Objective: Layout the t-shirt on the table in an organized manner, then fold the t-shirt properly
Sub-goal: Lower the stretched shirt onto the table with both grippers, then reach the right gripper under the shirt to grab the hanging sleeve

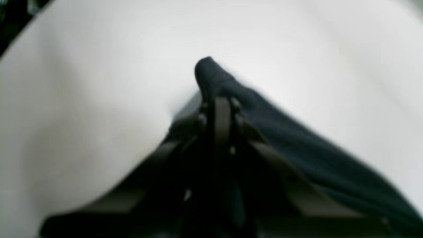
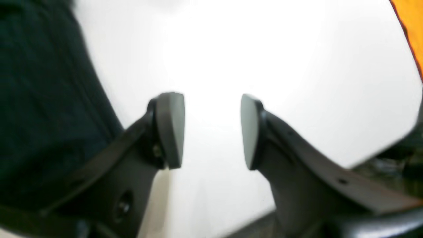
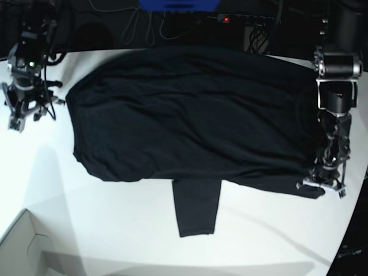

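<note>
My left gripper is clamped on a corner of the black t-shirt, which lies spread across the white table, one sleeve pointing toward me. My right gripper hangs parted beside the shirt's far end.

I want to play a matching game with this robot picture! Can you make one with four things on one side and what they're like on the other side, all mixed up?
Things:
1. left gripper
2. right gripper
3. t-shirt
4. table

What they're like:
A. white and smooth
B. open, with nothing between its pads
C. black and spread out, one sleeve poking toward the table's near edge
D. shut on a bit of black cloth

Right pairs: 1-D, 2-B, 3-C, 4-A
</note>
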{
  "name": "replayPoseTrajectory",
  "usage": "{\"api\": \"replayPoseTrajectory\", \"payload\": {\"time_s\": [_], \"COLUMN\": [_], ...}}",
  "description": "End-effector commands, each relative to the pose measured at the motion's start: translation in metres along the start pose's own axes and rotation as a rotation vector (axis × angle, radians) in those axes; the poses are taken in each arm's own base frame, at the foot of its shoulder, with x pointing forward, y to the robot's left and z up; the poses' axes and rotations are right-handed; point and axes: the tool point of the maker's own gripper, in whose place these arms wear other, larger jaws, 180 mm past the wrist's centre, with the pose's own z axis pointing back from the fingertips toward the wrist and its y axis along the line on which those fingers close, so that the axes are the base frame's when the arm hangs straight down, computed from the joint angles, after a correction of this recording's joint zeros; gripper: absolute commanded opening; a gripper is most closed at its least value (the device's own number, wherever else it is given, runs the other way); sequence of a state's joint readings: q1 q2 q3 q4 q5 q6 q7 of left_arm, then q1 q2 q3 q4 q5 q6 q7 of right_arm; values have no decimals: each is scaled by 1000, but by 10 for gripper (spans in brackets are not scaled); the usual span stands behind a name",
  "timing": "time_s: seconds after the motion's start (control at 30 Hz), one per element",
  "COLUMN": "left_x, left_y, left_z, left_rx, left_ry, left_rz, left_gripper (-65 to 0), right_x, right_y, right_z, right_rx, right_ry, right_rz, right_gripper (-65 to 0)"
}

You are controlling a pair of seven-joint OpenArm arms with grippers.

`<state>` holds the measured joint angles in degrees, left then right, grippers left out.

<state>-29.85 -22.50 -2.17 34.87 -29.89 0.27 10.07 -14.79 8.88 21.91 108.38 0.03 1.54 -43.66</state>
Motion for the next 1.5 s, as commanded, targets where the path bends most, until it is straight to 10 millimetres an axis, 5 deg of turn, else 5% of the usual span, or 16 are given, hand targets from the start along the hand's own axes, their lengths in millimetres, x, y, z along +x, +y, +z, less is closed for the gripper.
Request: {"api": "replayPoseTrajectory", "payload": {"time_s": [0.0,0.17,0.43,0.7,0.87,1.03,1.23,1.47], "left_x": [32,-1,-34,-54,-73,-77,-86,-90], "left_y": [-4,7,21,30,38,38,41,44], "left_z": [0,4,10,15,21,22,25,26], "left_rx": [-11,5,25,38,48,46,50,52], "left_ry": [-81,-31,24,62,91,97,113,120], "left_rz": [6,-7,-24,-36,-46,-51,-56,-59], "left_gripper": [-650,-650,-650,-650,-650,-650,-650,-650], "right_x": [24,60,89,139,138,143,139,129], "right_y": [6,69,103,215,289,339,378,388], "right_z": [1,-7,-68,-50,-32,-23,-21,-28], "right_rx": [28,259,381,641,786,904,997,1030], "right_ry": [-74,-151,-91,-181,-157,-183,-171,-177], "right_rz": [38,248,240,386,412,335,267,202], "right_gripper": [-371,-371,-371,-365,-284,-273,-273,-274]}}
